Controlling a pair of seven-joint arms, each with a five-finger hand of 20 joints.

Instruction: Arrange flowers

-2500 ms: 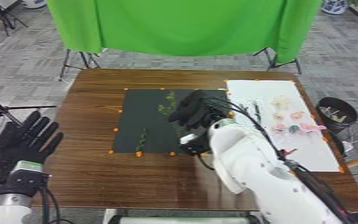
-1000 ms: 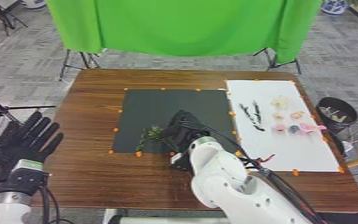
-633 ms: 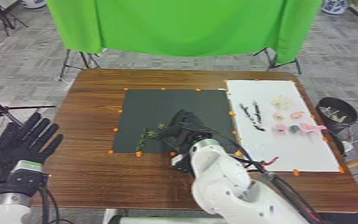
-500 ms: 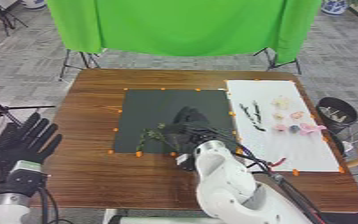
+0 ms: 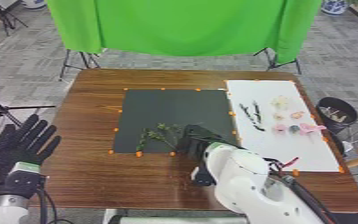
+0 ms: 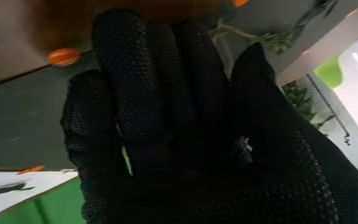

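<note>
holds black-gloved right hand [image 5: 196, 139] straight-fingered, perhaps touching leafy green sprigs [image 5: 161, 132] on dark rectangular mat [image 5: 170, 106] (likewise black-gloved left hand [image 5: 17, 146], straight-fingered).

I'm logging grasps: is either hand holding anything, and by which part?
Nothing appears held: the right hand has straight fingers, the left hand is spread open, and the leafy sprigs lie on the dark mat.

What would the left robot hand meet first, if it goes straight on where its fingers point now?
In the head view, the left robot hand points toward a thin black tripod leg, likely the first thing met. Depth is unclear, so the hand may pass above it.
</note>
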